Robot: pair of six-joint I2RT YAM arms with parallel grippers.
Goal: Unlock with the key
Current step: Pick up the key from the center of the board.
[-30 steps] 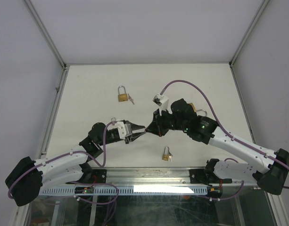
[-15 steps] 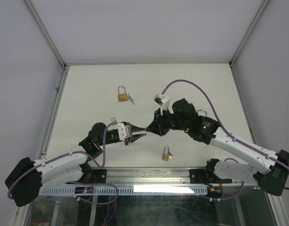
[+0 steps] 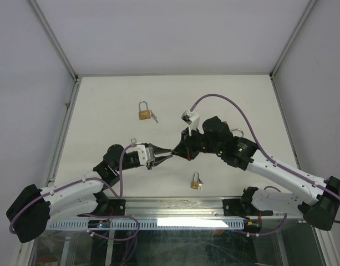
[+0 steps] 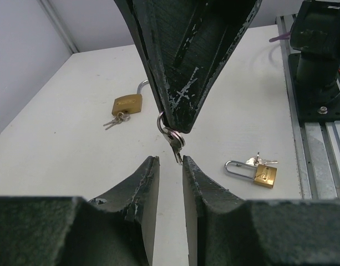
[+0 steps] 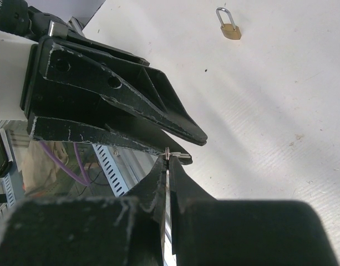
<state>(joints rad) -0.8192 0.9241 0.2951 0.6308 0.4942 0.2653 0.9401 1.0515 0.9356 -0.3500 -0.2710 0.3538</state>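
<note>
In the left wrist view, a small silver key (image 4: 176,148) hangs on its ring from the tip of my right gripper (image 3: 177,149), which is shut on the ring. In the right wrist view the same key (image 5: 181,156) sticks out sideways past the right gripper (image 5: 168,162). My left gripper (image 4: 170,161) faces it tip to tip, open by a narrow gap, with the key's blade at the mouth between its fingertips (image 4: 152,162). Brass padlocks lie on the table: one at the back left (image 3: 143,112), one near the front (image 3: 196,182), and a third half hidden behind the right arm (image 3: 237,132).
The white table (image 3: 103,100) is walled by grey panels with metal posts. A metal rail (image 3: 175,206) runs along the near edge by the arm bases. The padlocks in the left wrist view (image 4: 127,104) (image 4: 264,173) each carry spare keys. A purple cable (image 3: 217,98) loops above the right arm.
The left gripper has shifted slightly around the key's tip and its jaws have narrowed a little. The right gripper holds the key in nearly the same place.
</note>
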